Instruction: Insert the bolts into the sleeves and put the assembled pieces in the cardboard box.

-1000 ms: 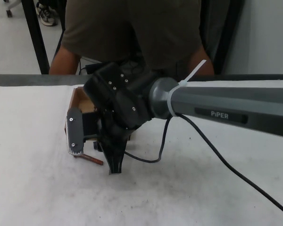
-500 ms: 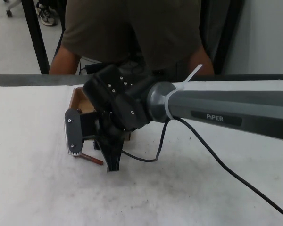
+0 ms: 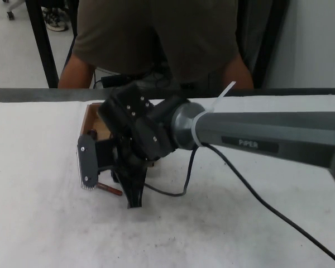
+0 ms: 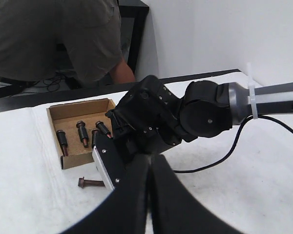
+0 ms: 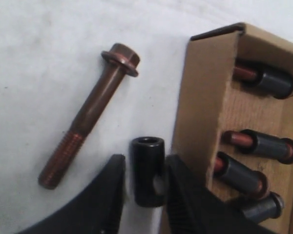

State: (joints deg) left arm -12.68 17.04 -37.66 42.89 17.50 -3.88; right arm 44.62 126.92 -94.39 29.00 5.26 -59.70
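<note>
**Bolt** (image 5: 90, 114): One, loose. Copper-brown, with a flanged hex head, a smooth shank and a threaded tip. It lies flat on the bench (image 3: 240, 234) outside the cardboard box (image 5: 200, 97), near its front wall and apart from the sleeve.

**Sleeve** (image 5: 148, 173): One, loose. It is a short black cylinder with an open bore showing at one end. It sits just beside the outer wall of the box, between the bolt and that wall. Whether it rests on the bench or is raised off it cannot be told.

**Assembled pieces** (image 5: 266, 145): Four in the right wrist view, all inside the box. Each is a black sleeve with a copper-brown bolt shank showing at one end. They lie side by side on the box floor.

**Cardboard box**: Plain brown, shallow and open-topped. It stands on the bench toward the far edge, partly covered in the high view by the right arm's wrist.

**Right pincer** (image 5: 145, 157): Low over the bench at the box's front wall. Its two fingers are parted and straddle the loose sleeve. A thin gap shows on the bolt side, and the other finger is at or against the sleeve. A firm hold cannot be confirmed.

**Left pincer** (image 4: 149, 163): Back from the box, above the bench. Its fingers are pressed together with nothing between them.

**Bench**: Covered in white cloth.

**Cable** (image 3: 173, 192): Black, looping from the right wrist down across the cloth.

**Zip tie** (image 3: 220, 95): White, around the right forearm.
</note>
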